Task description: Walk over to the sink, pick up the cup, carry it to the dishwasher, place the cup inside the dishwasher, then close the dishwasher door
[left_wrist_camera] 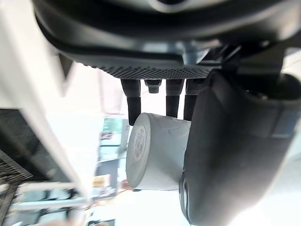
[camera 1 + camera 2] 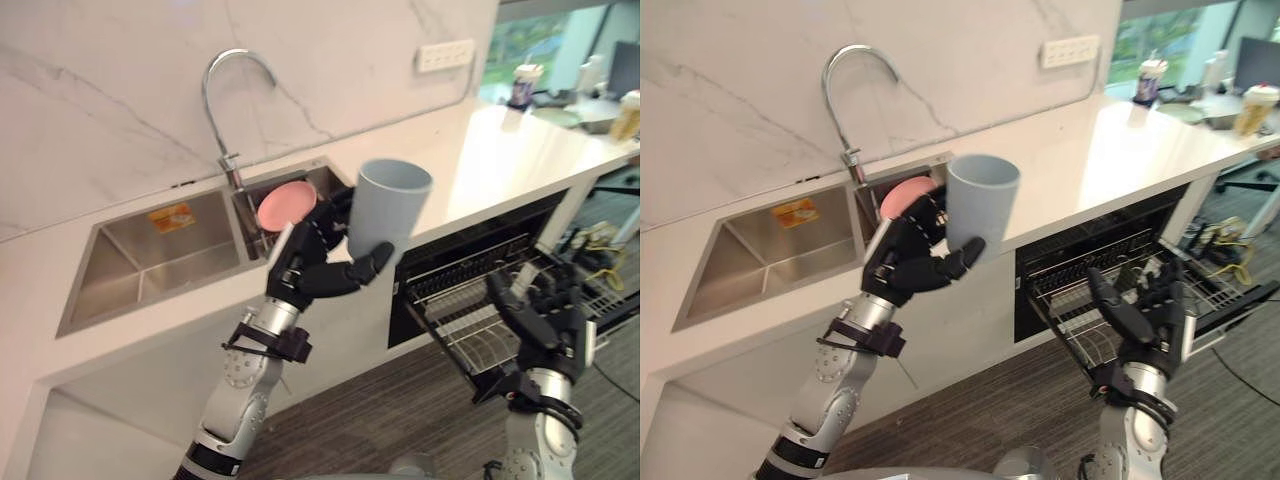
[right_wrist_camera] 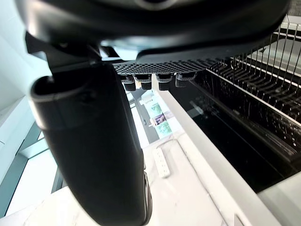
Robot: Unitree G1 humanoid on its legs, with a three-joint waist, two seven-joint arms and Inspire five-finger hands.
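In the left eye view, the left hand grips the grey cup up off the counter, just near of the sink, thumb curled across its lower wall. So low a hold could let the tilted cup slip on the way right. The sink's right basin holds a pink dish. In the right eye view, the right hand hangs loose-fingered over the dishwasher's pulled-out rack, where I see no dishes, and it might block the cup. The left wrist view shows fingers round the cup; the right wrist view shows straight fingers holding nothing.

Pink plate partly behind left hand
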